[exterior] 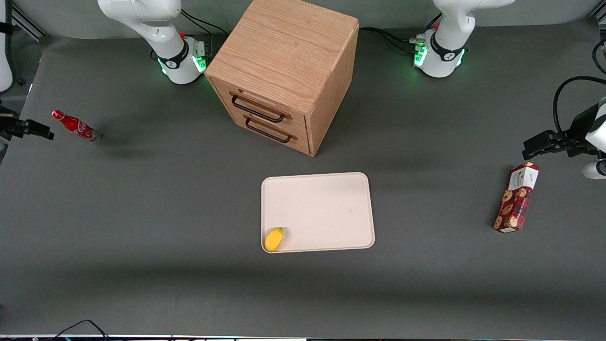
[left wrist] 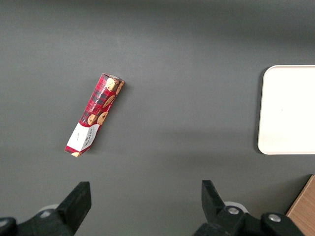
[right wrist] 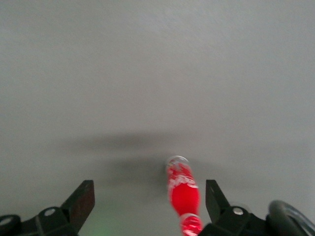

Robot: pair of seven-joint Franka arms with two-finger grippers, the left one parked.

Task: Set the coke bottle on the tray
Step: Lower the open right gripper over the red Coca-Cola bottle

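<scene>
Coke bottle (exterior: 75,125): glossy red with silvery base. Tray (exterior: 326,189): matt cream, smooth. Cabinet (exterior: 284,71): grained wood, dark metal handles. Table (exterior: 142,213): matt grey. Gripper (right wrist: 150,206) above table: matt black fingers

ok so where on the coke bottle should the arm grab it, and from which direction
Probably the red middle of the coke bottle, from straight above. It seems to stand upright on the table at the working arm's end, slim and round, so fingers closing across its width suit it. The tool hangs open above it, bottle below its fingers.
</scene>
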